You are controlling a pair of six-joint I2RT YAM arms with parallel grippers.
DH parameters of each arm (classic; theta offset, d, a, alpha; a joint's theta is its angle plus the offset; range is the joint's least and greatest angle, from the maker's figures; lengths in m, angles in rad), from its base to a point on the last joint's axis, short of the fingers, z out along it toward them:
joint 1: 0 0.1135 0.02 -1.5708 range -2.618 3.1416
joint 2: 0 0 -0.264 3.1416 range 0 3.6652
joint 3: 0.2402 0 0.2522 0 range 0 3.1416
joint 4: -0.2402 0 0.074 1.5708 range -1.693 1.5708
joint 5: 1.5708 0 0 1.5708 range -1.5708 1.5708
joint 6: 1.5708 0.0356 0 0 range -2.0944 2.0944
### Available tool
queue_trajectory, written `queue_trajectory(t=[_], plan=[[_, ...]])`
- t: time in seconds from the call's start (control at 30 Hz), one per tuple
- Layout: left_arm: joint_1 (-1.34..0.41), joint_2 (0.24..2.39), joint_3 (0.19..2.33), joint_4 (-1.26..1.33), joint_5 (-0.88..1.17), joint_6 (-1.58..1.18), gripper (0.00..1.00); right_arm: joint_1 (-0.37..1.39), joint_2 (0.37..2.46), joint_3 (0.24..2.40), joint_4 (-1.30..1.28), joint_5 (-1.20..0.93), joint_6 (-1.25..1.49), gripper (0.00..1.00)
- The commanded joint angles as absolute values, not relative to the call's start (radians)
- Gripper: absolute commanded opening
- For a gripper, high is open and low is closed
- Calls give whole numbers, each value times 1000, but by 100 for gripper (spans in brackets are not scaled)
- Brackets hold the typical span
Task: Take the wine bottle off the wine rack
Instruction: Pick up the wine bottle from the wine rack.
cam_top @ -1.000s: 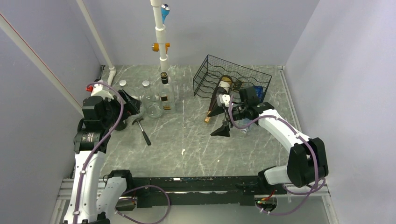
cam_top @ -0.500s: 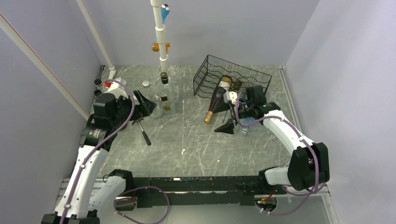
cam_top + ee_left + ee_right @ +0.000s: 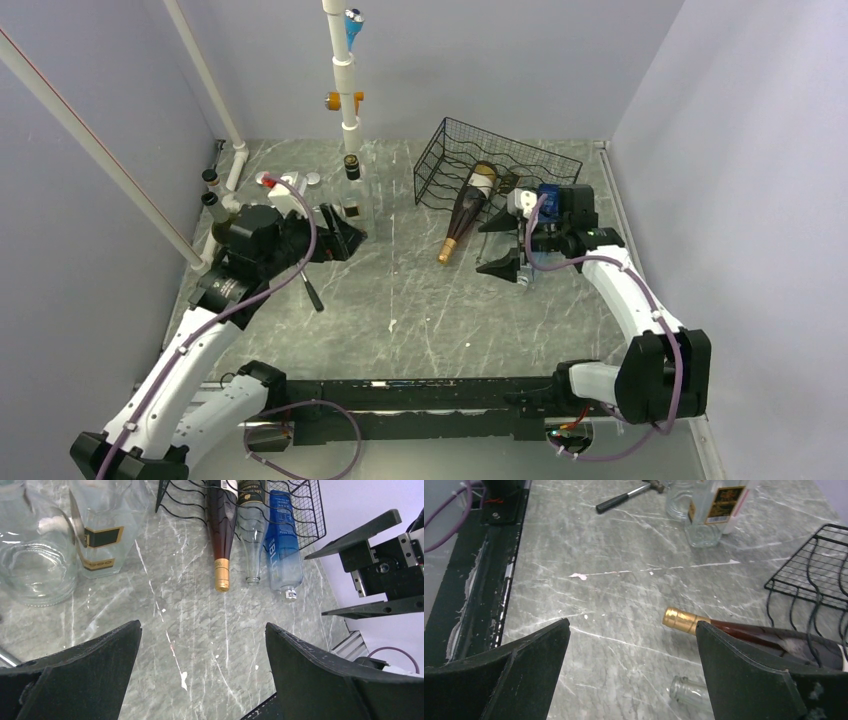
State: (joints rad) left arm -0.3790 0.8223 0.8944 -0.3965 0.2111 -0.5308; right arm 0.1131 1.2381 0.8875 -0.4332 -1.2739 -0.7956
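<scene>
Task barely begun — the wine bottle (image 3: 463, 208) lies in the lowest wavy row of the wine rack (image 3: 515, 155), its neck projecting onto the tabletop (image 3: 400, 300); lifting it out is all left to do. My right gripper (image 3: 499, 245) hangs well above and to the right of the neck, jaws spread, holding nothing; my left gripper (image 3: 345, 235), likewise spread and empty, is well apart. Materials: smooth dark glass tapering to a gold foil cap (image 3: 676, 618); thin black wire with gridded sides; a grey, veined, marble-look surface — probably hard and slick.

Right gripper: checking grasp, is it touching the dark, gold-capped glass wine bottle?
Apart. Left wrist view: clear bottle and blue bottle lie between right gripper and dark wine bottle.
</scene>
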Motion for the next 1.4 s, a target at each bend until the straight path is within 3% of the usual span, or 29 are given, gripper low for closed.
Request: queue_trajectory(t=[0.0,0.33,0.67,1.07,1.23,1.37], plan=[[-417,823,871,-279,184,-498,100,55,1194,874,-413,-1330,-806,100],[-440,758,717,-14,254,-494,100,-113,1122,833,-466,-1364,-815,100],[-440,762,652,82,302,-539,99,-251,1103,827,-488,-1414,-812,100],[-440,860,497,469,380,-806,100,-308,1107,816,-483,-1424,-810,100],[-456,965,596,373,456,-745,99,-314,1113,813,-481,-1422,-812,100],[-537,1027,712,158,325,-591,99,-316,1116,812,-479,-1418,-812,100]])
